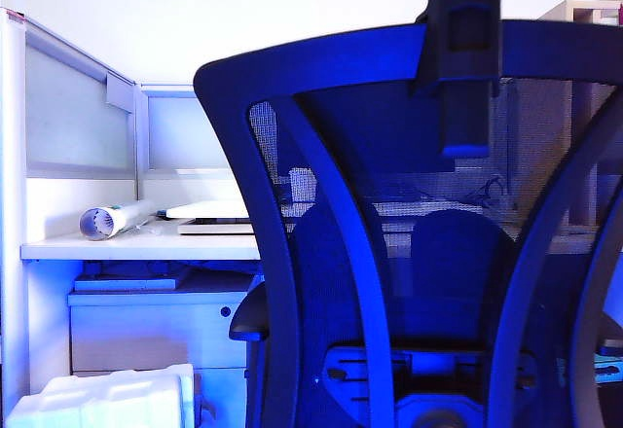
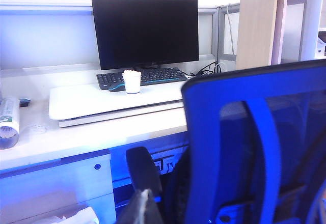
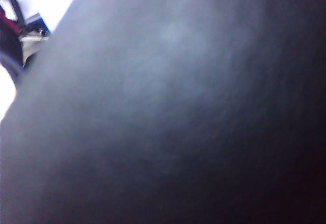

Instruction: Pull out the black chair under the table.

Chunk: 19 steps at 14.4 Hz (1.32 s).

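Note:
The black chair (image 1: pixel 336 253) fills the exterior view, its mesh back and curved ribs close to the camera and its central post (image 1: pixel 465 49) at the top. The seat end points at the white table (image 1: pixel 146 246). In the left wrist view the chair's back (image 2: pixel 244 132) stands beside the table (image 2: pixel 76 145), with one armrest (image 2: pixel 142 168) near the desk edge. My left gripper (image 2: pixel 140 204) shows low in that view, its fingers pressed together, apart from the chair and holding nothing. A dark blurred surface (image 3: pixel 178 112) fills the right wrist view and hides my right gripper.
On the table are a monitor (image 2: pixel 145 30), a keyboard (image 2: pixel 153 75), a white cup (image 2: pixel 132 81), a flat white board (image 2: pixel 102 102) and a paper roll (image 1: pixel 112 221). A white drawer cabinet (image 1: pixel 146 331) sits under the table. A white foam block (image 1: pixel 107 399) lies on the floor.

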### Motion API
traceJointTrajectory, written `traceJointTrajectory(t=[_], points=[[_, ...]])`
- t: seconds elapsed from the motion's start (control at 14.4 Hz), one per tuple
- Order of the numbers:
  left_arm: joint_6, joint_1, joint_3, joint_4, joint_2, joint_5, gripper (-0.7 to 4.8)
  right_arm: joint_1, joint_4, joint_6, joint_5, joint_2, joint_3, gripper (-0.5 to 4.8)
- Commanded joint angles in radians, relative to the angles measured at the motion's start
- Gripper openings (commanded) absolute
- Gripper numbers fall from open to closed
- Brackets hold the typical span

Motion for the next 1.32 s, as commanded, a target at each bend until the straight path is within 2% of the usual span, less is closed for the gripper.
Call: traceJointTrajectory(t=[0.07,0.21,0.28,0.35,0.42,0.49,0.69,0.97,1.04,1.18,1.32], points=[[0.002,0.002,0.000,0.017,0.000,-0.004,-0.04,-0.006,0.229,0.151,-0.069,-0.094,0.071,-0.06],[0.001,0.002,0.000,0.017,0.000,-0.004,-0.04,-0.006,0.202,0.151,-0.071,-0.099,0.071,-0.05],[0.002,0.002,0.000,0.017,0.000,-0.004,-0.04,-0.006,0.179,0.151,-0.070,-0.099,0.071,0.15],[0.002,0.002,0.000,0.017,0.000,-0.004,-0.04,-0.006,0.151,0.151,-0.075,-0.099,0.071,1.55],[0.002,0.002,0.000,0.016,0.000,-0.004,-0.04,-0.006,0.122,0.155,-0.085,-0.099,0.071,2.63],[0.002,0.002,0.000,0.017,0.000,-0.004,-0.04,-0.006,0.074,0.153,-0.084,-0.099,0.071,2.84],[0.002,0.000,0.001,0.024,0.000,-0.004,-0.04,-0.006,-0.053,0.095,-0.054,-0.111,0.069,2.89],[0.002,0.002,0.001,0.034,0.000,-0.011,-0.04,-0.006,-0.133,0.099,-0.028,-0.190,0.021,3.09],[0.002,0.002,0.001,0.040,0.000,-0.011,-0.04,-0.006,-0.129,0.101,0.036,-0.238,-0.012,3.09],[0.003,0.002,0.001,0.042,0.000,-0.023,-0.04,-0.006,-0.101,0.100,0.235,-0.389,-0.107,3.06],[0.005,0.002,0.001,0.039,0.000,-0.095,-0.04,-0.006,-0.039,0.094,0.419,-0.528,-0.240,3.06]])
